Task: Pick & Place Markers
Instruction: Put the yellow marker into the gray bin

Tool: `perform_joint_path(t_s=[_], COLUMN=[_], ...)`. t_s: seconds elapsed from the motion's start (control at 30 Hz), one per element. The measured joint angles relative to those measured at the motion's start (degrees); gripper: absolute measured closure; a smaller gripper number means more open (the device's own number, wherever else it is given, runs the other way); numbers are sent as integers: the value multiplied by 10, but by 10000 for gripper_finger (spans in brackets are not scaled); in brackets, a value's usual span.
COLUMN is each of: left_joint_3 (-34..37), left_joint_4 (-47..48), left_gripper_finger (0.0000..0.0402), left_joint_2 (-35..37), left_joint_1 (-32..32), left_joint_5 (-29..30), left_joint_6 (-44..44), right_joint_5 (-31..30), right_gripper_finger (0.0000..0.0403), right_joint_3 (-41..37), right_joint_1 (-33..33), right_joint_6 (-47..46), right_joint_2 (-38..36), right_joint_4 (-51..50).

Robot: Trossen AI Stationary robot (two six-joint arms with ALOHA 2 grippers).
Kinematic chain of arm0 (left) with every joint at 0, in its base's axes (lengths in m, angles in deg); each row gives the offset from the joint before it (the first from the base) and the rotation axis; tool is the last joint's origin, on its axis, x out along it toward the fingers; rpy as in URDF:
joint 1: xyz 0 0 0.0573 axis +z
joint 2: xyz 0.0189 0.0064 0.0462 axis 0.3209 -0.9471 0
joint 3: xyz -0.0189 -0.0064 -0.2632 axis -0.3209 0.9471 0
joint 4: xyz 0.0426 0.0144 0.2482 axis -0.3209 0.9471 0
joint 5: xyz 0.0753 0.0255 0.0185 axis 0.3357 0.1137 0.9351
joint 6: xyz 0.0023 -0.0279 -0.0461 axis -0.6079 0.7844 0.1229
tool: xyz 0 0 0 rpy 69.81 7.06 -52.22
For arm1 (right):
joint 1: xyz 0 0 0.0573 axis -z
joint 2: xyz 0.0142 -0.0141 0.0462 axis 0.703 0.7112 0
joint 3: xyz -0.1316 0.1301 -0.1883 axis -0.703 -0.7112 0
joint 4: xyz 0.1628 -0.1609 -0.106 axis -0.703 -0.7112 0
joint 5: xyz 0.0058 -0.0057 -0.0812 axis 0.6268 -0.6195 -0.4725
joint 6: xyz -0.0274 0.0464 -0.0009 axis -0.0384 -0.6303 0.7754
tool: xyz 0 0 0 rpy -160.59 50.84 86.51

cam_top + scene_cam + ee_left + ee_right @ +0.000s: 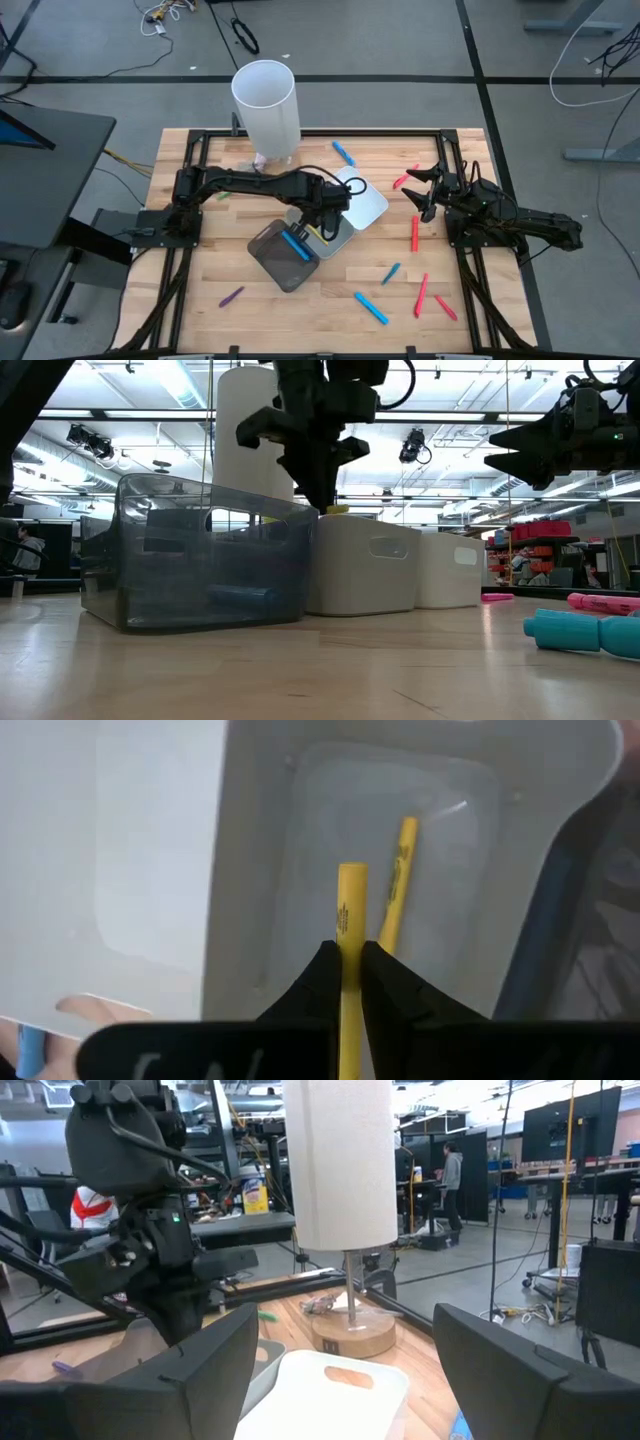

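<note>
Yellow marker (350,920) is being gripped by the left pincer (348,965), whose fingers are clenched on its barrel, holding it over the grey tray (250,840) in the middle of the table (200,290). A second yellow marker (398,880) is lying on the floor of that same tray. In the high view the left pincer (327,222) is reaching in over the cluster of trays, with the dark clear tray (272,262) just beside it holding a blue marker (296,245), and the white tray (368,205) on the far side.

The right pincer (425,190) is hanging released, fingers spread wide, above the table's right side, gripping nothing. Loose markers are lying around it: red ones (415,234) near it and further toward the front edge (421,295), blue ones (370,307) at the front and near the tall white cylinder (266,110), and a purple one (231,297) well apart at front left.
</note>
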Motion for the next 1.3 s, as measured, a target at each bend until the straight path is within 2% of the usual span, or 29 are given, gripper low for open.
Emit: perform_joint_path(t_s=[0.63,1.07,1.3], left_joint_3=[5,5,5], left_joint_4=[-56,-87,-89], left_gripper_finger=[379,379,374], left_joint_2=[-65,-114,-115], left_joint_1=[-11,-16,-14], left_joint_5=[-21,-48,-52], left_joint_6=[-8,-63,-67], right_joint_5=[0,0,0], right_gripper_finger=[101,101,101], right_joint_3=[0,0,0], right_joint_1=[0,0,0], right_joint_6=[0,0,0], right_joint_2=[0,0,0], right_joint_4=[-1,0,0])
